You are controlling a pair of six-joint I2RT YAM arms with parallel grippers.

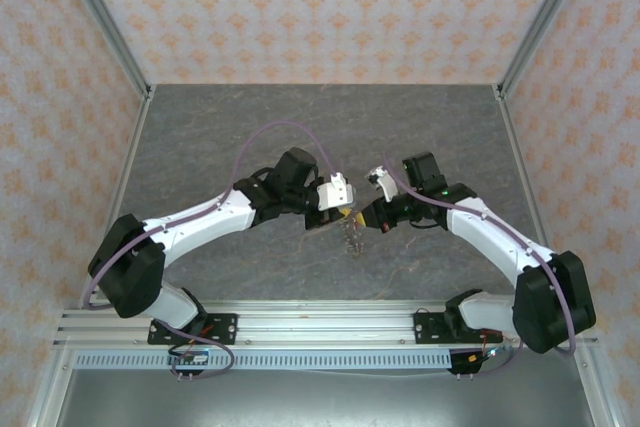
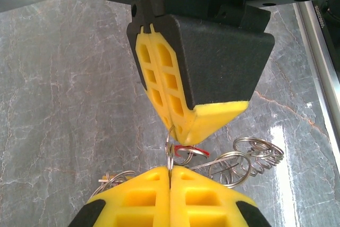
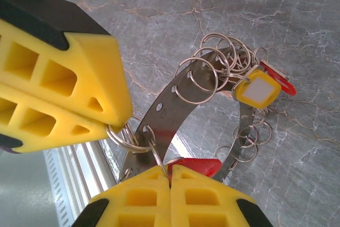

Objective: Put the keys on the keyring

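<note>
Keyring [image 3: 166, 101]: left fingers [image 2: 133, 200], right fingers [image 3: 207, 198] each clamp its small rings [image 3: 121, 133]; right wrist shows yellow key [image 3: 258, 90].

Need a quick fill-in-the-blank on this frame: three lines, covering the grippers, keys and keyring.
1. The left gripper and the right gripper are each ____ on a split ring.
2. The labelled key hanging on the keyring has a ____ head around its white label.
3. The key beside the right gripper has a ____ head.

Missing words: shut; yellow; red.
</note>
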